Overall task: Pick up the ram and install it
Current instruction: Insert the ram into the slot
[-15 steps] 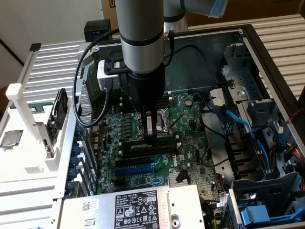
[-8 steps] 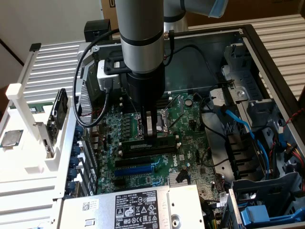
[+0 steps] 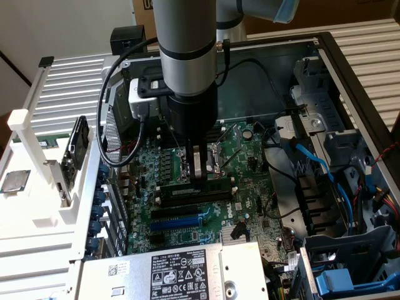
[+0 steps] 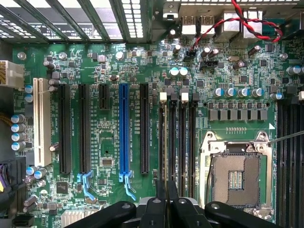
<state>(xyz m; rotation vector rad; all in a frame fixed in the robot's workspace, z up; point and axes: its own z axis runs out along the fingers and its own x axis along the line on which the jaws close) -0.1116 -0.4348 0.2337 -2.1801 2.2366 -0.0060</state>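
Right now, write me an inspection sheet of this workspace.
surface: motherboard inside an open computer case.
job's things: the ram cannot be made out for certain; black memory slots beside the open processor socket.
clutter: dark part and square chip on the white rack, exterior view's left.
grippers: gripper low over the memory slots, fingers close together.
cables: blue cables in the case; red-black twisted pair; black cable looping off the arm.
surroundings: white slatted panels, cardboard box behind.
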